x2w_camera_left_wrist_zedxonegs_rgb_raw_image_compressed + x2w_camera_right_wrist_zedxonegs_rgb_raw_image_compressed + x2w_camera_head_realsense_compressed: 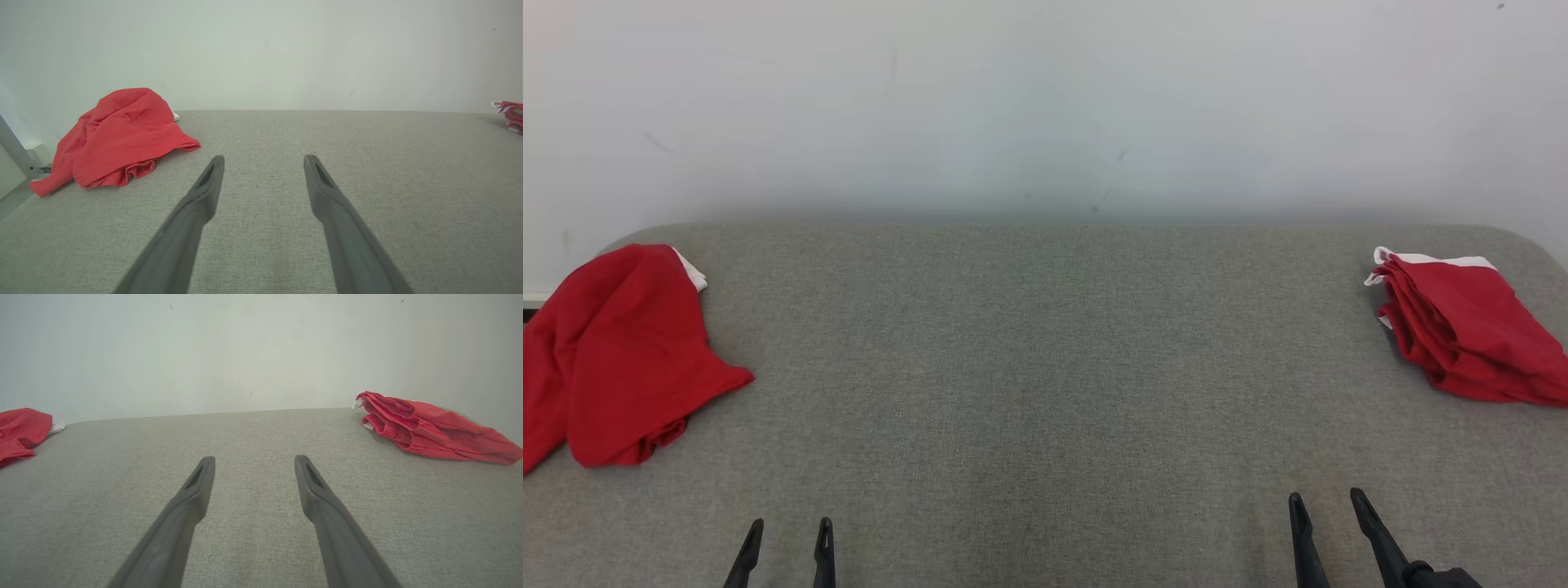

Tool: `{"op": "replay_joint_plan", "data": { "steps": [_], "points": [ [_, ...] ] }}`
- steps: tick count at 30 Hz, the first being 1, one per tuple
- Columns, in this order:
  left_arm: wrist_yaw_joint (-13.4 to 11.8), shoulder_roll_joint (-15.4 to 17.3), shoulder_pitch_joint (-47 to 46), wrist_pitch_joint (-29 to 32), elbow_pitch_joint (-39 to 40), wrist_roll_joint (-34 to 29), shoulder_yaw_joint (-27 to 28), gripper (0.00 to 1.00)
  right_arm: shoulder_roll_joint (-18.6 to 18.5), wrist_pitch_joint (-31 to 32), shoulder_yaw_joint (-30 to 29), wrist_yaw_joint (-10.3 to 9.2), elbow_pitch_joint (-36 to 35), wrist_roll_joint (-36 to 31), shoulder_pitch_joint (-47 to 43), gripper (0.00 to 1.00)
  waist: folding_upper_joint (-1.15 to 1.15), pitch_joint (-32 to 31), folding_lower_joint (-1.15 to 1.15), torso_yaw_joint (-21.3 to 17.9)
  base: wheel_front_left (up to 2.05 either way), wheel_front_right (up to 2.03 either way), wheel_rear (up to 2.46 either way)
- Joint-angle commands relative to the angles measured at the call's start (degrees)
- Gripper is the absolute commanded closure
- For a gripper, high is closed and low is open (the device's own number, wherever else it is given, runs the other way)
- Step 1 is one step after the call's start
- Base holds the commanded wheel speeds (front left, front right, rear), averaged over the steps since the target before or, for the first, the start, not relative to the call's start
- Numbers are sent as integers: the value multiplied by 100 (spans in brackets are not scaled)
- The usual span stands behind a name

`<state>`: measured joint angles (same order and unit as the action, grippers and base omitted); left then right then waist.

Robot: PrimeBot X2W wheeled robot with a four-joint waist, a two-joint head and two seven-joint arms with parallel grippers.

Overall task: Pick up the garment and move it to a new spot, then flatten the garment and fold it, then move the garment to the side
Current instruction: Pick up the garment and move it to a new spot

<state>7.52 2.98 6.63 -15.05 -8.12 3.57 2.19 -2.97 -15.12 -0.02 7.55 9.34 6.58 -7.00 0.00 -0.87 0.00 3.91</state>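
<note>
Fabric of a grey weave covers the work surface (1045,384), which runs back to a plain white wall (1045,98). At the far left of it lies the crumpled red garment (621,351), heaped loosely with deep soft folds, a bit of white trim showing at its far edge and its left part lying near the left edge of the surface. At the far right, well apart from it, sits a folded red stack (1462,327), its layered edges facing left and a white band along its far side. The broad middle of the surface lies between them. The left gripper (792,523) is at the near edge on the left, its two dark fingers pointing away toward the wall, the jaws apart with bare grey fabric between them; the crumpled red garment is beyond it and further to the left, not touched. The right gripper (1325,495) is at the near edge on the right, its jaws likewise spread with nothing held, and the folded red stack is beyond it to the right, not touched. In the left wrist view a slanted metal bar (16,153) stands just past the surface's left edge, beside the garment.
</note>
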Motion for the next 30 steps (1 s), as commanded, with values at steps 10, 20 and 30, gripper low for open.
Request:
{"op": "replay_joint_plan", "data": {
  "steps": [10,20,30],
  "points": [
    [-8,45,3,-17,-35,56,-31,0,16,-1,18,-14,0,63,-59,0,0,-9,0,145,0,0,0],
    [-9,79,2,-17,-78,101,45,0,15,-2,15,-14,45,93,-88,0,0,-48,0,592,0,0,0],
    [-9,145,36,-17,-116,130,72,0,14,-2,55,-14,74,170,-128,0,0,-63,0,1284,0,0,0]
  ]
}}
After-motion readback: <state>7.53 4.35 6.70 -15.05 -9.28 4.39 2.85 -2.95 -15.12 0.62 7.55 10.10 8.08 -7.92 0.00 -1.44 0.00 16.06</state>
